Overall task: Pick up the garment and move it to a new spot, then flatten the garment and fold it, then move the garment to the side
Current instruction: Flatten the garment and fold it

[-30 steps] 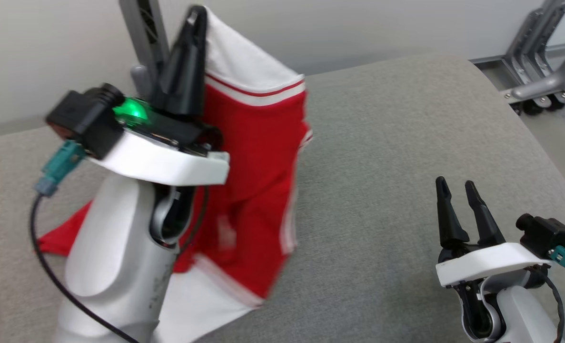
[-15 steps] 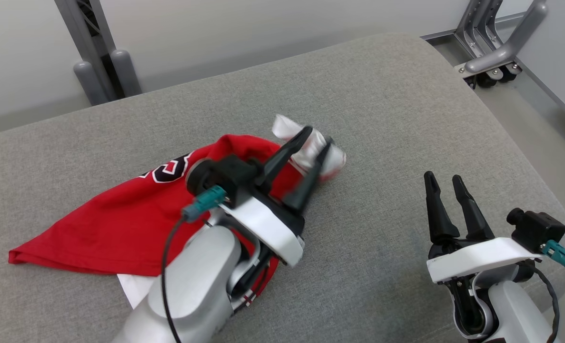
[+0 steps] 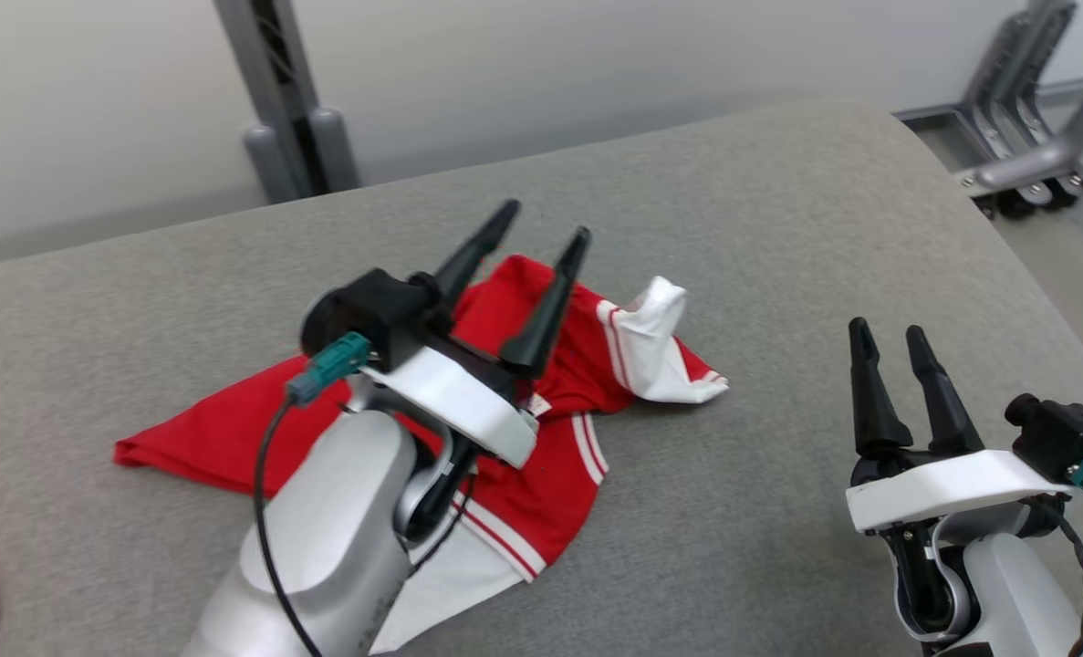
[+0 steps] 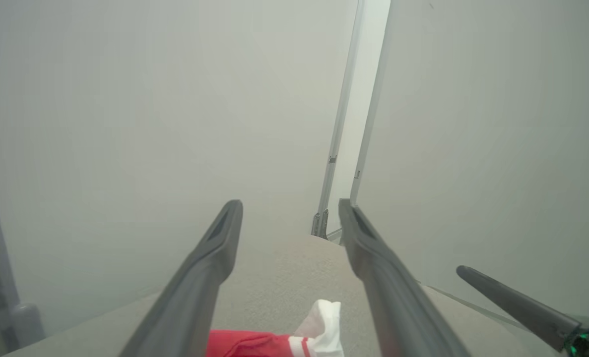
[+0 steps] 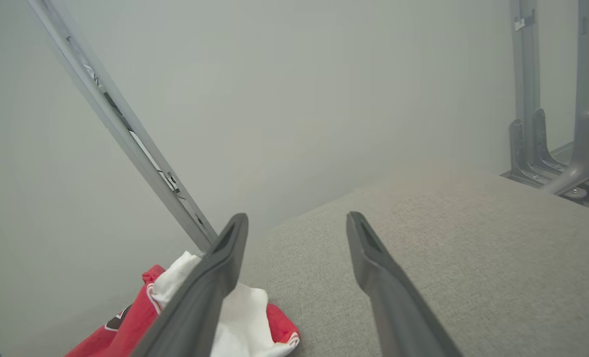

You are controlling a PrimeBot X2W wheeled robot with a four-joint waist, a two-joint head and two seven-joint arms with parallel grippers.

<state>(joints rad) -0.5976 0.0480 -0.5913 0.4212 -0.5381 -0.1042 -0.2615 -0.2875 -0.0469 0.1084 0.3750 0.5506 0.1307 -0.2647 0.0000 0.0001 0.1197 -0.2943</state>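
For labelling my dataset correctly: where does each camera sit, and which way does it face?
Head view: on the head, facing forward and down at the garment on the grey cushion; both arms show, left gripper and right gripper open.
Left wrist view: on the left wrist, facing along its fingers toward the wall.
Right wrist view: on the right wrist, facing along its fingers over the cushion.
Shared: both wrist views catch the garment at the bottom edge.

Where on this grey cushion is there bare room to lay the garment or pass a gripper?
Free: the wide strip of cushion between the garment and the right gripper, and the band behind the garment toward the wall. Crowded: the near left, where the left gripper and its arm hang over the crumpled garment.
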